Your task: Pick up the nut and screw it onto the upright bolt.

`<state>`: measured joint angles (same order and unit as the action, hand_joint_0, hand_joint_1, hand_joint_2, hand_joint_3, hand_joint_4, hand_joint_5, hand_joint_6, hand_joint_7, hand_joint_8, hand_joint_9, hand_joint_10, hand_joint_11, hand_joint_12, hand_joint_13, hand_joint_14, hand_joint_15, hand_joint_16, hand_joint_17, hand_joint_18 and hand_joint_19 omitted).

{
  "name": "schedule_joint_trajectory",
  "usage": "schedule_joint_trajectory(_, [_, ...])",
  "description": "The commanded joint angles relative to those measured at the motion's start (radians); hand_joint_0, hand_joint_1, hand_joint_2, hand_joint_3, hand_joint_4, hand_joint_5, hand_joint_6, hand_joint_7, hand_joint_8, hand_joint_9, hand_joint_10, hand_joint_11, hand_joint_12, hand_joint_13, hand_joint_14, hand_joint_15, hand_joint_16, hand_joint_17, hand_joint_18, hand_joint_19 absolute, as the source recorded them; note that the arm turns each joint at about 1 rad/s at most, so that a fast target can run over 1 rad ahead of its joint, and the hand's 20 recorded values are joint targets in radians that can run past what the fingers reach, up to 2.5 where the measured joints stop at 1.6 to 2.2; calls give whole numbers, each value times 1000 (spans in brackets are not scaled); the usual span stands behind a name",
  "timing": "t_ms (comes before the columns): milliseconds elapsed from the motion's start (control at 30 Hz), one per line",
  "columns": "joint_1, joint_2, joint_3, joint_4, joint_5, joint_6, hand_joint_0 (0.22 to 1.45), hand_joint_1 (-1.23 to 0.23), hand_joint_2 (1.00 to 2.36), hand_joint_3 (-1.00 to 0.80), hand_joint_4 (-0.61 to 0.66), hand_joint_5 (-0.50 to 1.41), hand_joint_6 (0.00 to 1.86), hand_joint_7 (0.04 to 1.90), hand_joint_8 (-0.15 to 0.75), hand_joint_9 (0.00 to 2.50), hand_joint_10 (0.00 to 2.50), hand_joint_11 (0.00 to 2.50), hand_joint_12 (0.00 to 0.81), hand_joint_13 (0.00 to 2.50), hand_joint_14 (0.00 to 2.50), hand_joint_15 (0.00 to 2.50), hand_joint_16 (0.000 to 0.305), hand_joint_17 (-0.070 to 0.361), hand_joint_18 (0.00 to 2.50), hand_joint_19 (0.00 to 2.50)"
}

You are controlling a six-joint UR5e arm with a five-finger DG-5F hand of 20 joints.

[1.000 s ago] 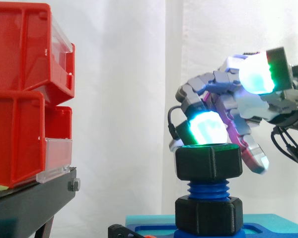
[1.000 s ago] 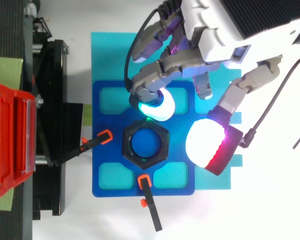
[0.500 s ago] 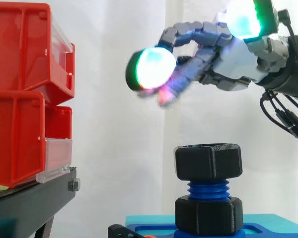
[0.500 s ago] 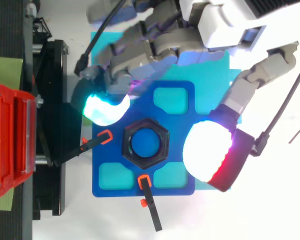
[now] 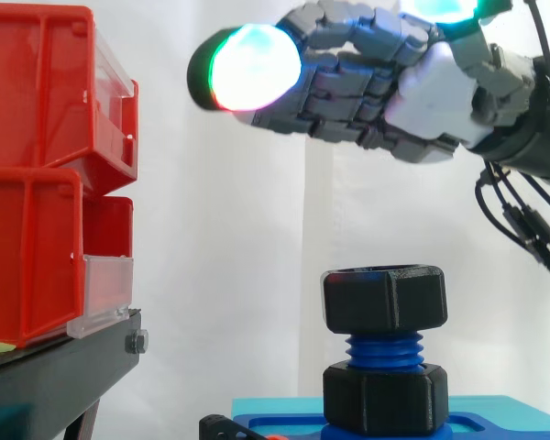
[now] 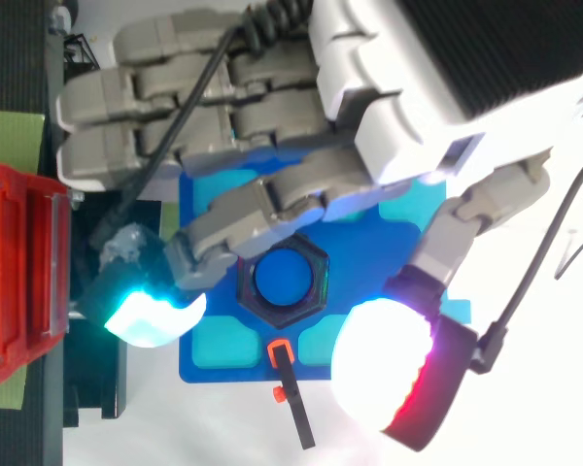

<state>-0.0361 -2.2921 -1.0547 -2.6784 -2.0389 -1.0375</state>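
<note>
A black hex nut [image 5: 385, 300] sits on top of the upright blue bolt [image 5: 383, 349], with several threads showing between it and a second black nut [image 5: 385, 397] at the bolt's base. From above, the nut [image 6: 315, 290] rings the bolt's blue tip [image 6: 282, 279]. My hand [image 5: 412, 82] hangs high above the nut, clear of it, its fingers stretched out straight toward the left and holding nothing. In the top view the hand [image 6: 369, 97] spreads over the blue fixture plate [image 6: 214, 364], with the thumb to the right of the nut.
Stacked red bins [image 5: 46, 174] stand on a black stand [image 5: 64, 367] at the left. The blue plate lies on a cyan mat [image 5: 495, 405], pinned by black clamps with orange tips [image 6: 280, 351].
The hand has risen away from the nut and its curled fingers have straightened out toward the left. The nut stays on the bolt at the same height.
</note>
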Motion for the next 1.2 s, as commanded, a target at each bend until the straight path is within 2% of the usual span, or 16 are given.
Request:
schedule_joint_trajectory(0, [13, -1, -48, 25, 22, 0, 427, -31, 1000, -500, -7, -262, 500, 515, 134, 0, 0, 0, 314, 0, 0, 0, 47, 105, 0, 0])
schedule_joint_trajectory(367, [18, -1, -91, 35, 23, 0, 429, -21, 1000, -500, 31, -245, 500, 527, 142, 0, 0, 0, 311, 0, 0, 0, 47, 105, 0, 0])
schedule_joint_trajectory(867, [7, -3, -94, 37, 23, -4, 436, -36, 1000, -500, 57, -228, 500, 555, 149, 26, 0, 0, 309, 0, 0, 0, 45, 102, 0, 0])
schedule_joint_trajectory(933, [5, -3, -108, 41, 23, -4, 436, -38, 1000, -500, 62, -226, 501, 568, 148, 27, 0, 0, 310, 0, 0, 0, 45, 102, 0, 0])
schedule_joint_trajectory(1033, [7, -3, -159, 81, 31, 4, 437, -40, 1000, -500, 63, -224, 501, 574, 152, 33, 0, 0, 309, 0, 0, 0, 45, 101, 0, 0])
schedule_joint_trajectory(1167, [5, -3, -163, 110, 34, 22, 438, -46, 1000, -500, 73, -220, 501, 596, 153, 41, 0, 0, 309, 0, 0, 0, 45, 100, 0, 0])
